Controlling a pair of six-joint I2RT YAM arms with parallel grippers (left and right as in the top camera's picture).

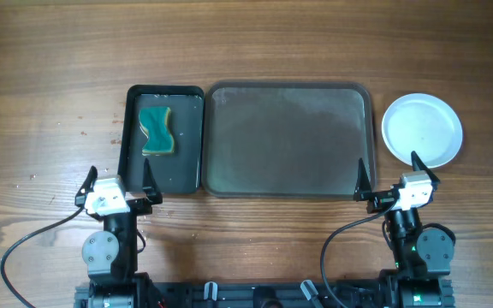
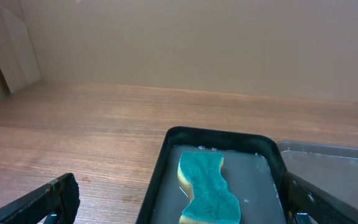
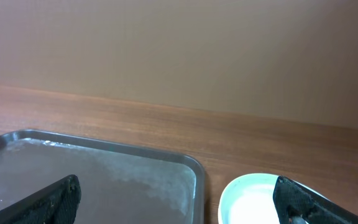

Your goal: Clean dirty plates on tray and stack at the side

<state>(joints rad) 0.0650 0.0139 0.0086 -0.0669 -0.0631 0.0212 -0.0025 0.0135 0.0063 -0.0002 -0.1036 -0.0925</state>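
Observation:
The large grey-green tray (image 1: 289, 175) lies in the middle of the table with nothing on it; its wet floor shows in the right wrist view (image 3: 104, 171). To its right, on the wood, lies a round white plate (image 1: 422, 128) (image 3: 247, 202) with no smudge showing; from above I see a single outline. My right gripper (image 1: 392, 168) (image 3: 179, 202) is open, hovering at the near edge across the tray's right corner and the plate's near rim. My left gripper (image 1: 119, 176) (image 2: 180, 199) is open too, hovering at the near end of the small black tray.
A narrow black tray (image 1: 187, 162) (image 2: 166, 162) with a film of water touches the big tray's left side. A green and yellow sponge (image 1: 157, 131) (image 2: 209, 186) lies in it. Bare wood surrounds the trays, and a beige wall stands behind.

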